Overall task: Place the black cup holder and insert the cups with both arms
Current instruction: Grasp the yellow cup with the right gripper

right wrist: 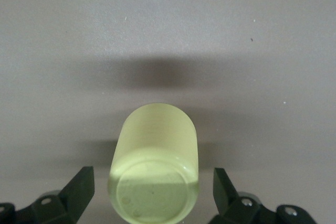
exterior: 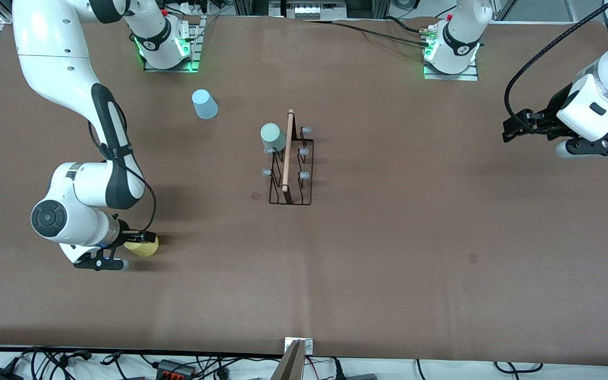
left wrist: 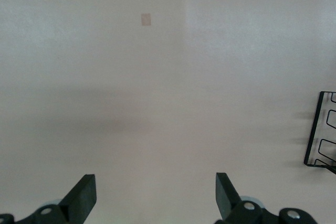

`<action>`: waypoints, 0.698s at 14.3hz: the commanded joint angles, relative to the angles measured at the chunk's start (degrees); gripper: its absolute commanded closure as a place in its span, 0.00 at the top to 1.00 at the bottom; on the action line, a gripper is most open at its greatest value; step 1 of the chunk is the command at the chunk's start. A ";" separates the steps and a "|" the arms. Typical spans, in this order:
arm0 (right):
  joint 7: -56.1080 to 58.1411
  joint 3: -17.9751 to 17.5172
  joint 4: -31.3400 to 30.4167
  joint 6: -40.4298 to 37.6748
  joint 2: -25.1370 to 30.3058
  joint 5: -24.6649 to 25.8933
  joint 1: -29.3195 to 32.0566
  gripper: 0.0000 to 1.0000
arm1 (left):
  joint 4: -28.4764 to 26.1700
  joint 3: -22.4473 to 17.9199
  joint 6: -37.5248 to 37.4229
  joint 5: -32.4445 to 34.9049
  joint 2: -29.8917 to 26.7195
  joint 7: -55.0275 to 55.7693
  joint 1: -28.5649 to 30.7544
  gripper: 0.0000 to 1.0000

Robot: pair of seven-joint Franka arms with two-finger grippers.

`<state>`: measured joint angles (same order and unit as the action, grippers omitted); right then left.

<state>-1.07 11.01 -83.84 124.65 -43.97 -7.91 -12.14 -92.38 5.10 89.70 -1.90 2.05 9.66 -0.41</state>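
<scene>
The black cup holder point(exterior: 291, 177) stands mid-table with its wooden rod point(exterior: 287, 153) on top. A mint green cup point(exterior: 272, 137) hangs on one of its pegs, on the side toward the right arm's end. A light blue cup point(exterior: 205, 104) stands upside down nearer the right arm's base. My right gripper point(exterior: 138, 244) is open around the yellow cup point(exterior: 144, 247), with a gap on each side. In the right wrist view the yellow cup point(right wrist: 155, 166) shows its closed base between the fingers point(right wrist: 79, 187). My left gripper point(exterior: 515, 129) is open and empty over bare table point(left wrist: 156, 187).
Two small brown tape squares point(exterior: 256, 196) point(exterior: 473, 257) lie on the brown table. A corner of the holder's base point(left wrist: 319, 135) shows at the edge of the left wrist view. Cables and a metal bracket point(exterior: 296, 359) lie along the edge nearest the front camera.
</scene>
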 commanded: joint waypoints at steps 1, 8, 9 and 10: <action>3.08 -0.64 1.39 0.42 -0.94 -1.06 0.80 1.00 | 0.97 0.26 -1.11 0.58 -0.03 0.53 0.06 1.00; 4.84 -0.64 1.31 0.42 -1.03 -0.97 0.72 0.58 | 1.06 0.35 -1.11 0.67 -0.03 0.45 -0.03 1.00; 4.93 -0.64 1.31 0.42 -1.03 -0.97 0.72 0.44 | 1.06 0.26 -1.11 0.67 -0.03 0.45 -0.03 1.00; 5.02 -0.64 1.39 0.25 -0.95 -0.97 0.72 0.34 | 0.98 0.26 -1.11 0.58 -0.03 0.45 0.05 1.00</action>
<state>2.23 11.03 -83.68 124.85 -44.00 -7.92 -12.12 -92.38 5.16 89.69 -1.90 2.05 9.69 -0.41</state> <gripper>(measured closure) 0.335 0.000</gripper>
